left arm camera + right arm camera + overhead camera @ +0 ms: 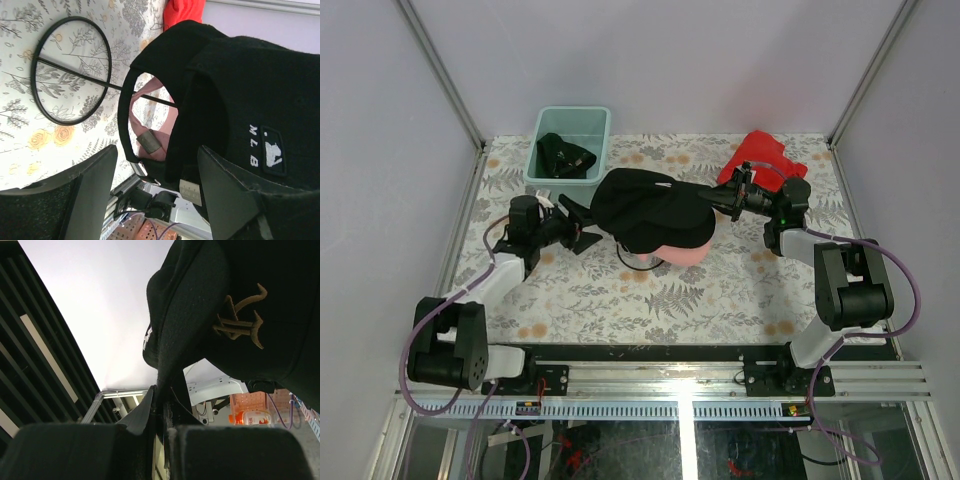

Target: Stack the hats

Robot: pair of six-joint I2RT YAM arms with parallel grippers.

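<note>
A black cap lies over a light pink cap on a wire stand at the table's middle. My right gripper is shut on the black cap's brim; in the right wrist view the cap with its embroidered logo hangs above the closed jaws. My left gripper is open just left of the caps' back. In the left wrist view its jaws stand wide apart in front of the black cap's rear, with the pink cap showing inside. Another black cap lies in the tub.
A mint-green tub stands at the back left. A bright red cloth lies at the back right, behind my right arm. The stand's black wire ring base rests on the flowered tabletop under the caps.
</note>
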